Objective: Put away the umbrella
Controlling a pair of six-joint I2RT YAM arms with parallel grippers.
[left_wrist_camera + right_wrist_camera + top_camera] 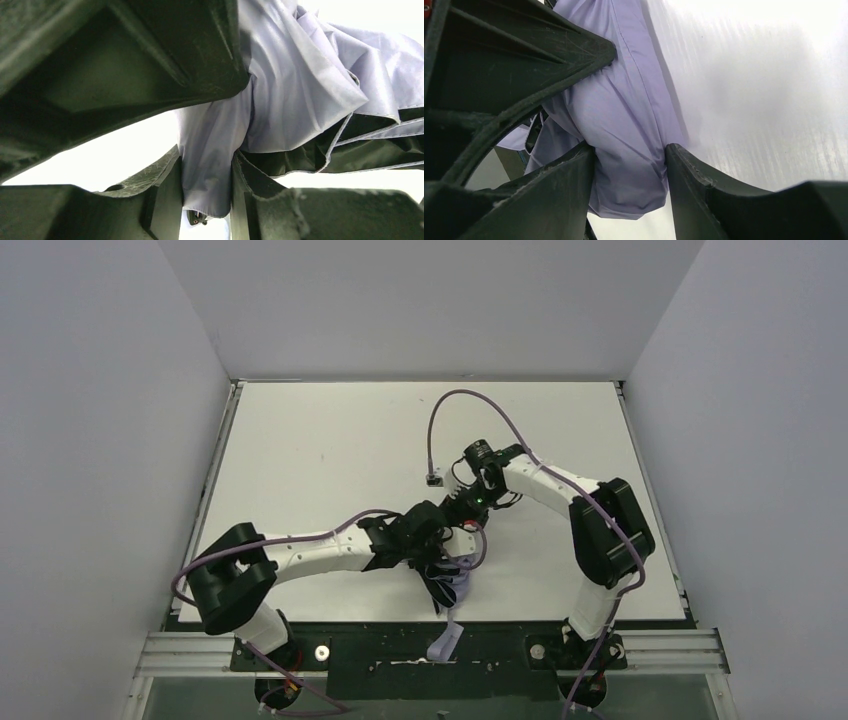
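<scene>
One umbrella (452, 585) is lying crumpled at the middle of the near edge of the table (320, 450), with a strip of lavender fabric poking out past that edge. Two grippers are meeting over that same part of the table, just inward of the near edge. The left gripper (205, 167) is pinching one fold of lavender fabric, its jaws narrow and both fingers (155, 210) touching the cloth. The right gripper (630, 162) is squeezing a thicker bunch of fabric between its two fingers (704, 200), its jaws standing roughly half apart. Black lining is showing beside the left gripper's fold.
</scene>
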